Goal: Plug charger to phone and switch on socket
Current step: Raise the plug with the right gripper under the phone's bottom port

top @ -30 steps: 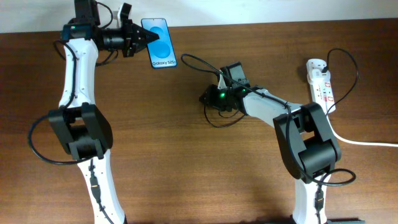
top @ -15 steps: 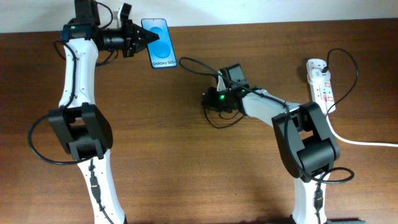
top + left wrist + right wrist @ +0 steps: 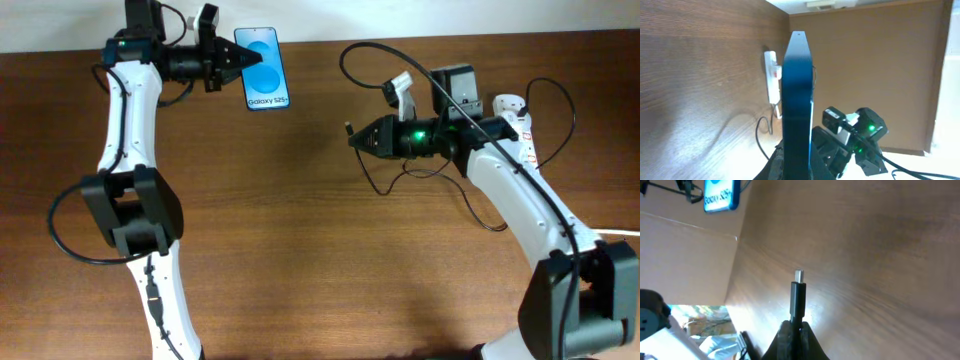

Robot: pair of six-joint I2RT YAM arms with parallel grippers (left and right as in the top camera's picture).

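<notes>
- our left gripper (image 3: 236, 61) is clamped on one long edge of the phone (image 3: 265, 68), a little left of the table's middle. the blue screen faces up.
- the phone is held well above the table.
- our right gripper (image 3: 792, 329) is pinched shut on the charger (image 3: 798, 297). its metal tip sticks out in front and points toward the phone, well apart from it.
- the rest of the charger loops above and below the right arm (image 3: 520, 200).
- the power strip (image 3: 520, 135) lies near the table's far right edge, partly hidden behind that arm.
- its white cord (image 3: 600, 231) runs off to the right.
- we cannot tell how its switches are set.
</notes>
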